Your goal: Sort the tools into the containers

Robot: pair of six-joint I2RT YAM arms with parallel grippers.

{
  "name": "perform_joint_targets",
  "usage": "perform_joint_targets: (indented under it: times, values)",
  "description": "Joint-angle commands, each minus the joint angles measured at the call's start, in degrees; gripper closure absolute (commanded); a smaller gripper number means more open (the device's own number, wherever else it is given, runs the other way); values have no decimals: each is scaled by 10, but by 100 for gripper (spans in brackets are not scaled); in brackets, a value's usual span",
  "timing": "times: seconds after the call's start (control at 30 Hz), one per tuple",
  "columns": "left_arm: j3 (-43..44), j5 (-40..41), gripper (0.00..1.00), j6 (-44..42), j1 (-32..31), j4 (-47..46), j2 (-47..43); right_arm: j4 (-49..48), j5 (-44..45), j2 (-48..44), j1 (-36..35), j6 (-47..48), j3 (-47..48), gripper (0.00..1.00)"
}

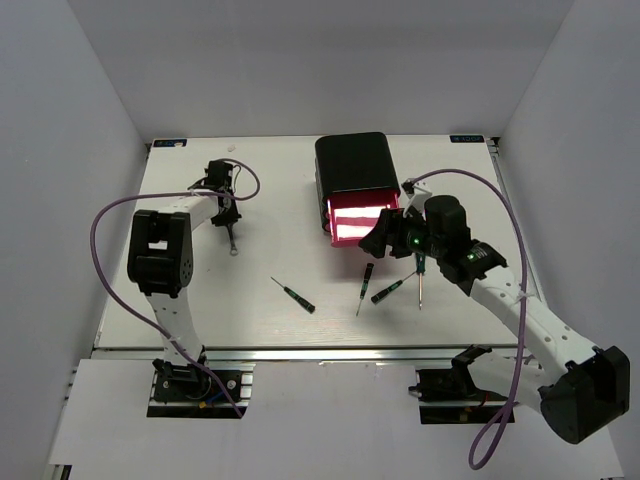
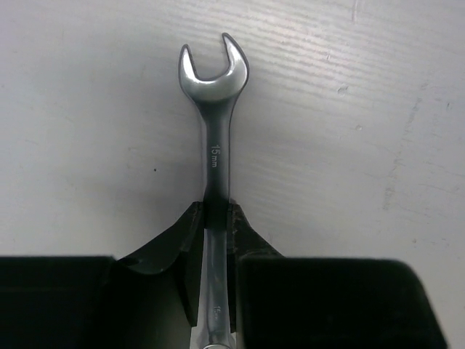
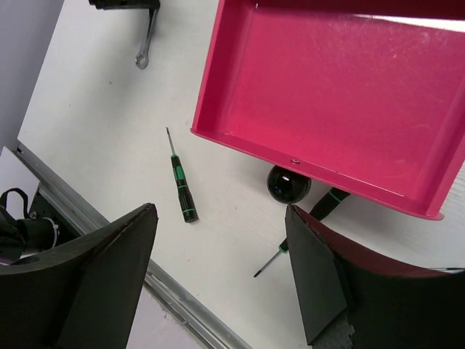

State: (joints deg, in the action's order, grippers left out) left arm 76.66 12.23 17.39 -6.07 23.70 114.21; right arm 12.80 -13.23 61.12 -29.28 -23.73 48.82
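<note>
My left gripper (image 2: pixel 216 218) is shut on the shank of a small silver wrench (image 2: pixel 214 87), whose open head points away over the white table. In the top view it (image 1: pixel 228 220) is at the far left with the wrench (image 1: pixel 232 242) below it. One pink drawer (image 3: pixel 327 87) with a round black knob (image 3: pixel 288 183) is pulled out of the black box (image 1: pixel 352 165) and looks empty. My right gripper (image 3: pixel 218 240) is open and empty just in front of that drawer (image 1: pixel 355 222). Thin black-and-green screwdrivers (image 1: pixel 296 295) (image 1: pixel 365 288) (image 1: pixel 393 290) (image 1: pixel 420 278) lie on the table.
In the right wrist view one screwdriver (image 3: pixel 179 178) lies left of the drawer and another (image 3: pixel 280 251) pokes out from under the drawer front. The table's metal front rail (image 3: pixel 109 240) runs below my right fingers. White walls enclose the table.
</note>
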Motion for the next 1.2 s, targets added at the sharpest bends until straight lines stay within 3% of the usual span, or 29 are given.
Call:
perform_joint_targets:
  times: [0.0, 0.83, 0.97, 1.17]
  values:
    - [-43, 3, 100, -9, -2, 59, -23, -11, 2, -28, -1, 32, -10, 23]
    - [-8, -221, 100, 6, -44, 102, -243, -23, 46, -85, 4, 97, -31, 22]
    - [23, -229, 100, 27, -84, 118, -264, -30, 53, -95, 6, 114, -41, 20]
    - [-24, -199, 100, 42, -95, 115, -278, -38, 54, -94, 9, 113, -50, 20]
